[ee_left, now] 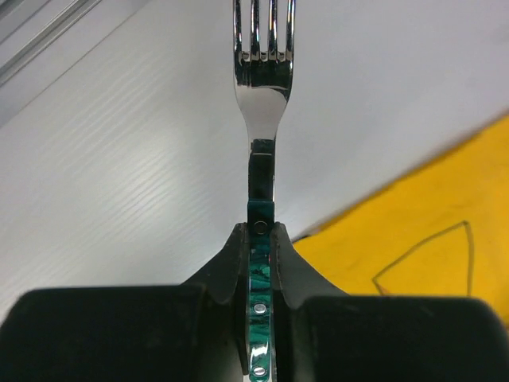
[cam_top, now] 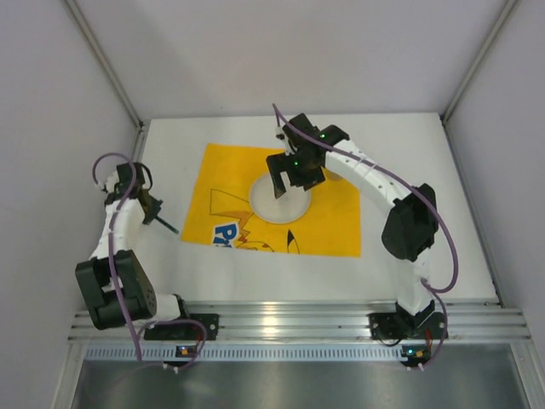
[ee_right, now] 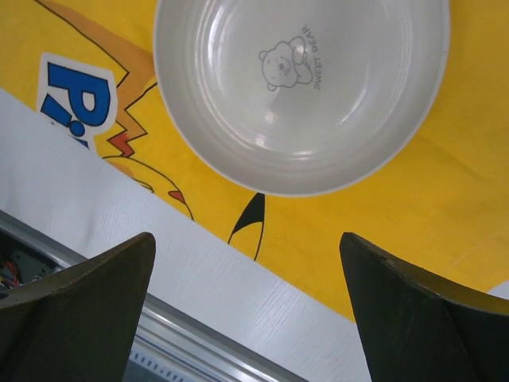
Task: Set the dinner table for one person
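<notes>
A steel fork (ee_left: 262,87) with a green marbled handle points away from my left gripper (ee_left: 261,231), which is shut on that handle. In the top view the left gripper (cam_top: 156,215) sits over the white dinner table (cam_top: 426,170), just left of the yellow mat (cam_top: 332,221), and the fork (cam_top: 168,225) sticks out toward the mat's edge. A white bowl (ee_right: 302,87) with a small bear print rests on the mat's middle. My right gripper (ee_right: 246,247) hangs open above the bowl (cam_top: 281,204), fingers wide and nothing between them.
The yellow mat (ee_right: 382,215) carries a blue and black cartoon print. Bare white table (ee_right: 119,231) runs between the mat and the metal rail (cam_top: 289,319) at the near edge. Grey walls close in the left, back and right sides.
</notes>
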